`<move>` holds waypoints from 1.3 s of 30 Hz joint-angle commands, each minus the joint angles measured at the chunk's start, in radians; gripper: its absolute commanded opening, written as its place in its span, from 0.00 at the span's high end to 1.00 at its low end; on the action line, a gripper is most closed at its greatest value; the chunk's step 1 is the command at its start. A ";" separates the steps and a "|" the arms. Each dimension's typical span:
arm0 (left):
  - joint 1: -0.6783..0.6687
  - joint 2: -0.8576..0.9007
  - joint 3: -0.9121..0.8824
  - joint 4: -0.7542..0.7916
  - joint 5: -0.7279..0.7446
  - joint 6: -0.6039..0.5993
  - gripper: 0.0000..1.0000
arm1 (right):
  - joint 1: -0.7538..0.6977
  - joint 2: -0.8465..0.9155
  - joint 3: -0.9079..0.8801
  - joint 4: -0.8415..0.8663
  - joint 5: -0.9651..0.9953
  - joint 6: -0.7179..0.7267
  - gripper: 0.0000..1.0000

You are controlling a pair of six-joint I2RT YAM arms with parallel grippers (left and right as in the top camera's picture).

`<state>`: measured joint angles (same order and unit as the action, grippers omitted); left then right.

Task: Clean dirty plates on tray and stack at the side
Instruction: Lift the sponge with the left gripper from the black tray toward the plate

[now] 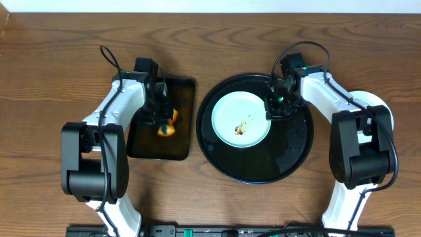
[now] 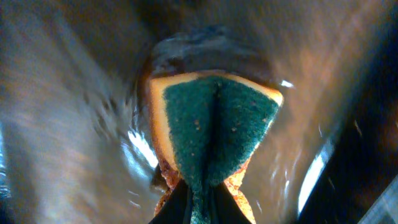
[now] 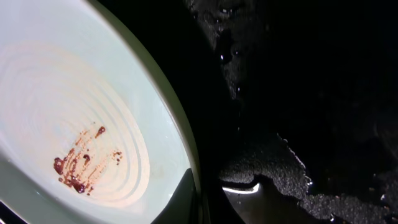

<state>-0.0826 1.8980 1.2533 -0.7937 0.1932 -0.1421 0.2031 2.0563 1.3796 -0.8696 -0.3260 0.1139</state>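
Sponge (image 2: 211,124) sits pinched in left gripper (image 2: 199,208); right gripper (image 3: 208,202) clamps mint plate (image 3: 74,93) by its rim; only overhead shows the tray (image 1: 293,148) whole.

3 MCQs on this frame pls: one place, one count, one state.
1. Where is the pale mint round plate? A. on the glossy black round tray B. on the black rectangular tray C. on bare table
2. Plates visible overhead? A. one B. two C. three
3. Left gripper jaws? A. open, empty B. shut on the green-and-yellow sponge C. shut on a plate
Key: 1A, black rim rings it; 2B, a white one shows at the right edge; 3B, sponge creases between them.
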 commanded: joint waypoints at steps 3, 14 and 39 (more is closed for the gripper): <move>0.005 -0.014 -0.002 0.092 -0.204 -0.186 0.89 | 0.013 0.008 -0.003 -0.010 0.015 0.002 0.99; -0.013 -0.014 -0.066 0.095 -0.100 -0.012 0.92 | 0.011 0.008 -0.003 -0.010 0.015 0.001 0.99; -0.024 -0.223 -0.101 0.190 0.077 -0.039 0.93 | 0.011 0.008 -0.003 -0.012 0.060 0.001 0.99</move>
<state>-0.1074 1.7710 1.1484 -0.6064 0.2722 -0.2085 0.2035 2.0563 1.3792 -0.8742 -0.3191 0.1139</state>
